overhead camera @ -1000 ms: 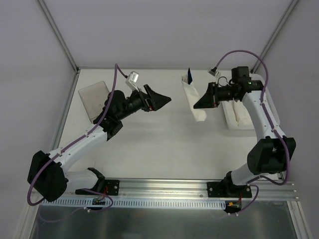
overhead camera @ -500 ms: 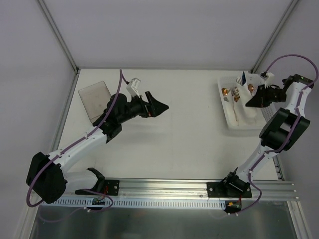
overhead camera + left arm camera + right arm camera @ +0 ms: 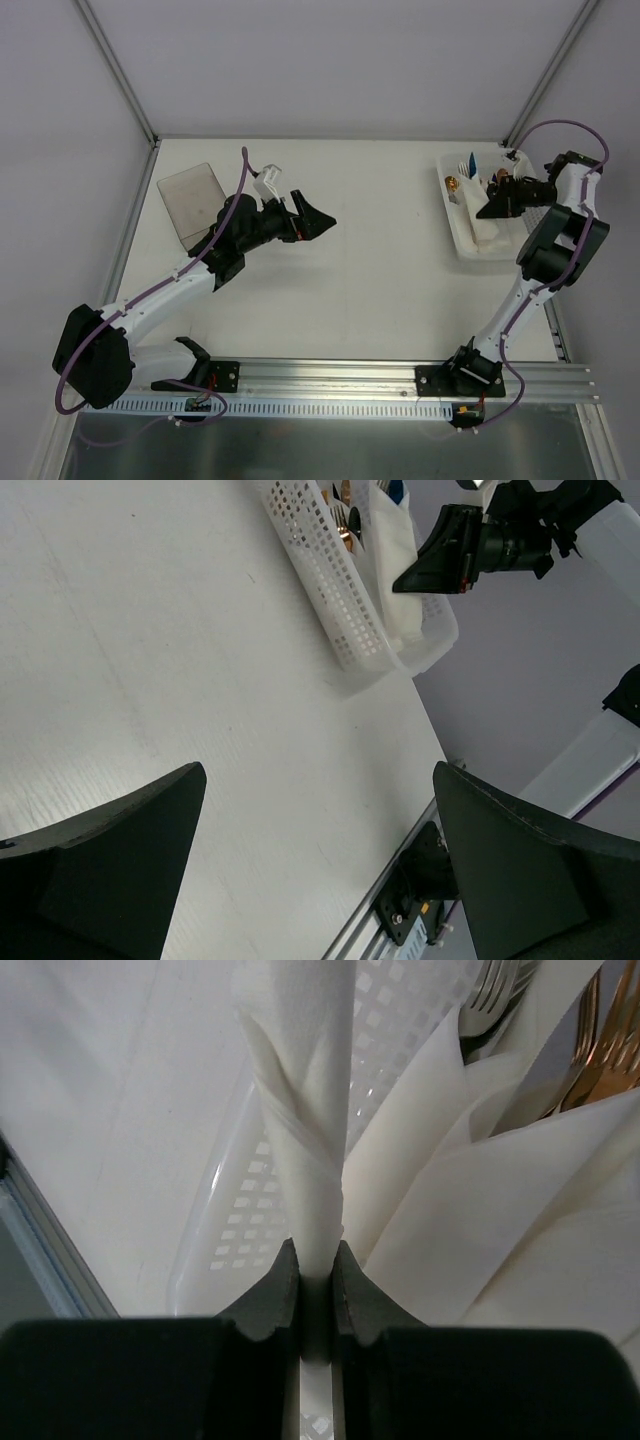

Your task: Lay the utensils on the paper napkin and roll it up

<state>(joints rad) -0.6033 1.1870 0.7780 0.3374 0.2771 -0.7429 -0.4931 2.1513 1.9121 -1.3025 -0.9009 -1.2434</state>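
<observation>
My right gripper (image 3: 493, 203) is shut on the rolled white paper napkin (image 3: 305, 1110) and holds it over the white perforated basket (image 3: 456, 228) at the back right. In the top view the roll (image 3: 478, 178) runs past the jaws toward the back, with a blue utensil end (image 3: 471, 160) at its far tip. In the right wrist view my right gripper (image 3: 315, 1255) pinches the roll around its middle between both fingers. My left gripper (image 3: 320, 215) is open and empty above the middle of the table, and its wrist view shows it (image 3: 318, 780) over bare table.
The basket (image 3: 340, 600) holds older white rolls (image 3: 500, 1210) with gold cutlery (image 3: 600, 1040) and silver fork tines (image 3: 490, 990). A grey translucent sheet (image 3: 192, 198) lies at the back left. The metal rail runs along the near edge.
My right arm carried the napkin roll from the table's middle back to the right, over the basket, and now lowers it toward it. My left gripper barely moved.
</observation>
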